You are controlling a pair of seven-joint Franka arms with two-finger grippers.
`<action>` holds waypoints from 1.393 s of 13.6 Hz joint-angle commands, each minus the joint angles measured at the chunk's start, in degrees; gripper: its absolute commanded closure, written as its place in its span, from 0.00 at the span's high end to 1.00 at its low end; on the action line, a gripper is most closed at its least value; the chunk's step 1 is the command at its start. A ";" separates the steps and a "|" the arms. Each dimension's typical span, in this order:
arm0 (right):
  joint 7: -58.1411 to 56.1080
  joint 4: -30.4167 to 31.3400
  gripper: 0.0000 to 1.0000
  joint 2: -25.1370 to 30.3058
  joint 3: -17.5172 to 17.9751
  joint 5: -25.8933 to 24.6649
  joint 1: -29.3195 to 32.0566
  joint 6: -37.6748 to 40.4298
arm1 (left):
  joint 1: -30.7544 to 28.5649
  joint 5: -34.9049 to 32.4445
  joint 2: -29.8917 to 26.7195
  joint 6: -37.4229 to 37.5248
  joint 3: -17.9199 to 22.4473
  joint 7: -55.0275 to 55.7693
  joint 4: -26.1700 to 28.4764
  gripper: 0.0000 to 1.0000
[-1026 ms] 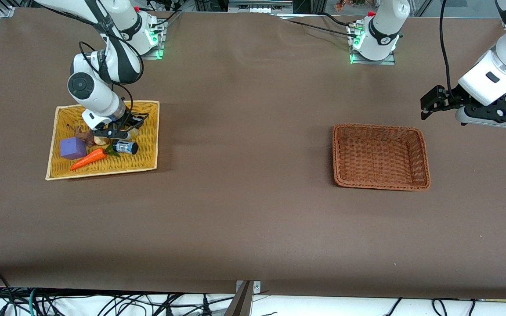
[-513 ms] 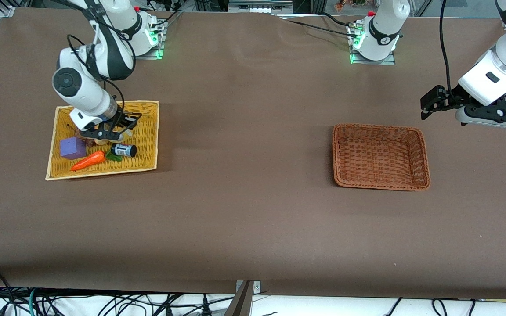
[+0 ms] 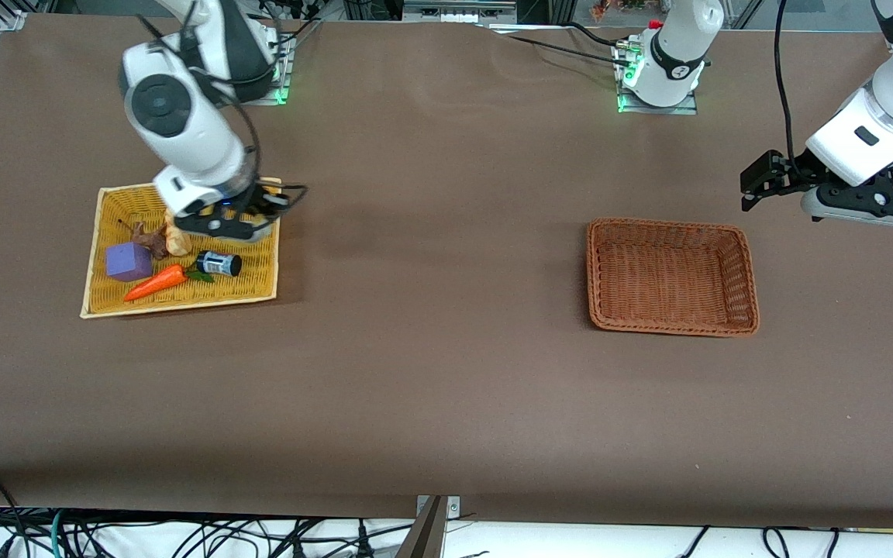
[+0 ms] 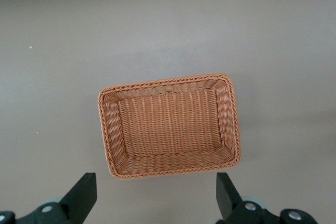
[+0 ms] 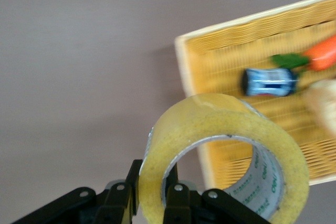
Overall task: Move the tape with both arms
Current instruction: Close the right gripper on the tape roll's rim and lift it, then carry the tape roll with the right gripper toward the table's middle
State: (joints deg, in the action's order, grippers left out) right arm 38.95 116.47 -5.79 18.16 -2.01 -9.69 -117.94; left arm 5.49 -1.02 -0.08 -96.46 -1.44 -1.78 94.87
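Observation:
The tape (image 5: 210, 124), a yellowish translucent roll with a grey-white core, is held in my right gripper (image 5: 152, 182), whose fingers pinch the roll's wall from inside and outside. In the front view the right gripper (image 3: 239, 219) hangs over the corner of the yellow basket (image 3: 183, 304) that lies toward the table's middle, and it hides most of the tape. My left gripper (image 3: 753, 186) is open and empty, in the air beside the brown basket (image 3: 671, 322) at the left arm's end. In the left wrist view its fingers (image 4: 84, 198) stand wide apart above that empty basket (image 4: 168, 166).
The yellow basket holds a purple cube (image 3: 129, 261), an orange carrot (image 3: 156, 282), a dark bottle with a blue label (image 3: 219, 263) and a brownish lump (image 3: 167, 240). The bottle (image 5: 269, 82) and basket (image 5: 226, 72) show under the tape in the right wrist view.
My right gripper has risen out of the yellow basket with the tape and moved toward the basket's corner nearest the table's middle. The left arm has not moved.

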 commanded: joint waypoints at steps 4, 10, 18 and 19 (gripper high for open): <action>16.84 -19.76 0.00 -18.17 1.00 -0.98 -10.68 1.14 | 0.14 0.76 -0.10 0.92 0.12 -1.29 -0.83 1.00; 24.42 -34.98 0.00 -33.83 0.82 -4.23 -17.55 -2.80 | 0.14 0.67 -0.10 0.92 0.12 -1.29 -0.83 1.00; 24.42 -36.23 0.00 -42.89 0.74 -6.60 -21.07 -9.32 | 0.14 0.67 -0.09 0.92 0.04 -1.38 -0.83 1.00; 24.42 -36.14 0.00 -43.68 0.74 -6.69 -21.42 -10.19 | 0.14 0.67 -0.09 0.92 0.04 -1.38 -0.83 1.00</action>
State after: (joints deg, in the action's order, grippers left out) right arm 62.25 82.53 -47.51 19.19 -7.34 -29.84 -127.65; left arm 5.54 -1.02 -0.08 -96.46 -1.49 -1.78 94.83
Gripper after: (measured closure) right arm 0.784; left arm 0.000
